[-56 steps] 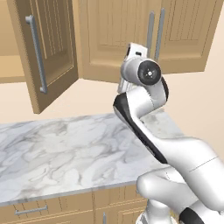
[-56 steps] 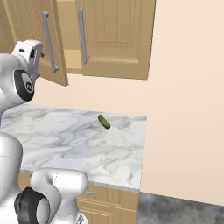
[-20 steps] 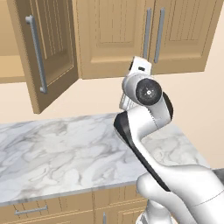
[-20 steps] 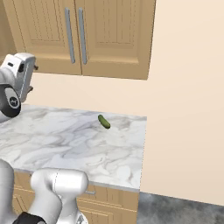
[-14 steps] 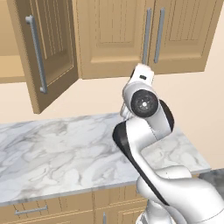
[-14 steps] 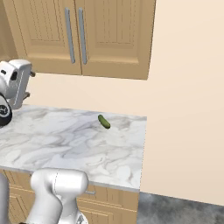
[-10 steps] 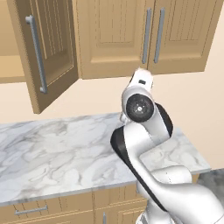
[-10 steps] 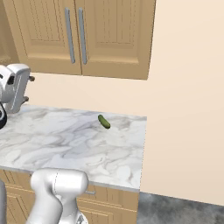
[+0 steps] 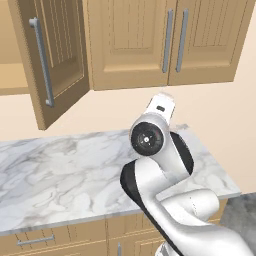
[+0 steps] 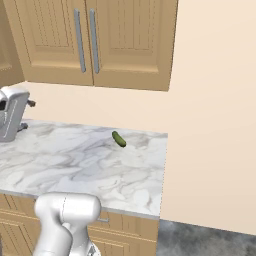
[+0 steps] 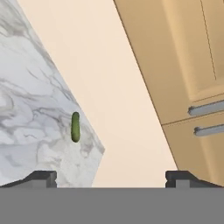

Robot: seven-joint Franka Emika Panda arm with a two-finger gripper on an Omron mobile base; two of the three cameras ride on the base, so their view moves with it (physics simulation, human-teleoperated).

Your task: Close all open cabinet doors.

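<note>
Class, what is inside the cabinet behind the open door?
Behind the open door, a tan shelf and inner wall show; the door covers the rest.

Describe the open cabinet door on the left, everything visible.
The open cabinet door is a tall light-tan wooden wall-cabinet door with a recessed grooved panel and a long vertical grey bar handle near its free edge. It stands swung out well away from the cabinet front, over the marble counter, with the cabinet's interior showing behind it on the left. Nothing touches it. The two doors to its right sit flush.
</note>
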